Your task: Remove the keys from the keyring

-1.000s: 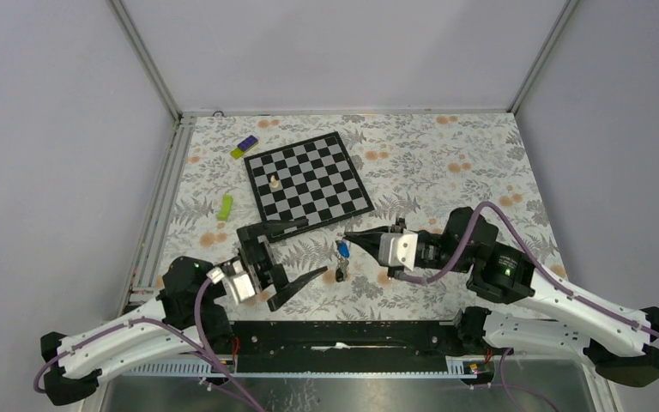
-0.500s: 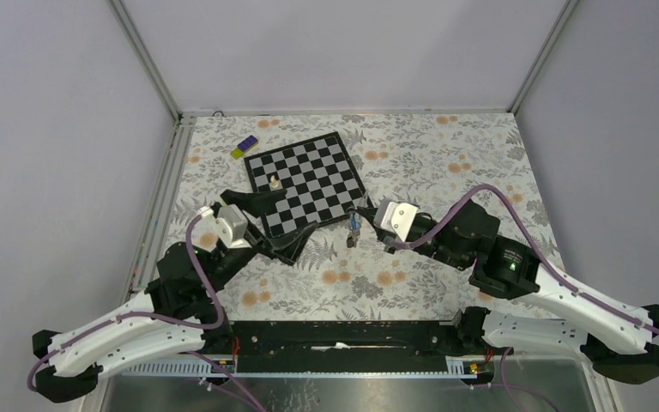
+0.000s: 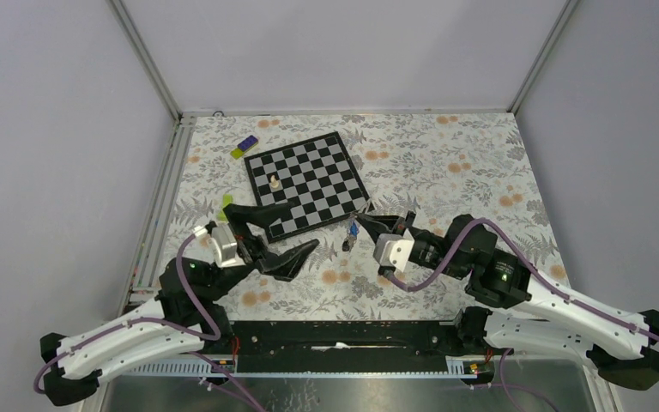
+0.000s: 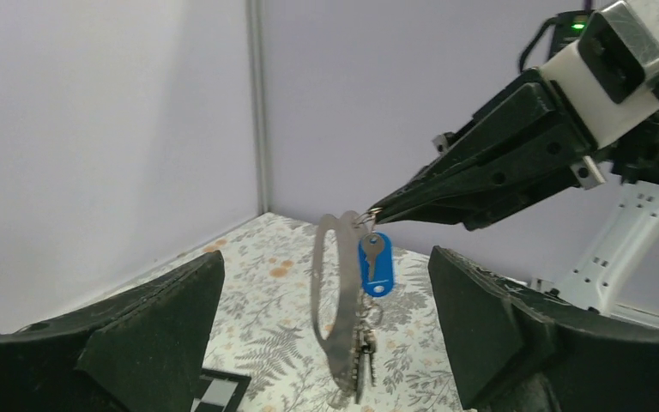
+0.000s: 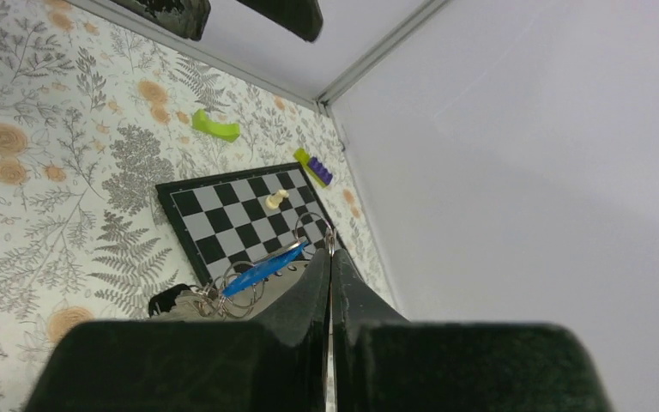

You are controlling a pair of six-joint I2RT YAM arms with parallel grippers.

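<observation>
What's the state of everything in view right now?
Left tool: open, empty, facing the keys.
Right tool: shut on the keyring.
Keyring: pinched at the top, hanging, blue tag down.
Keys: attached to the keyring, dangling.
Chess piece: upright on the chessboard.
Chessboard: lying flat.

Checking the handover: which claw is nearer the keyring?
Right. The right claw is shut on the keyring, holding it up; the left claw is open, apart from it, facing it.

Even bright light, soft shadows, sharp.
</observation>
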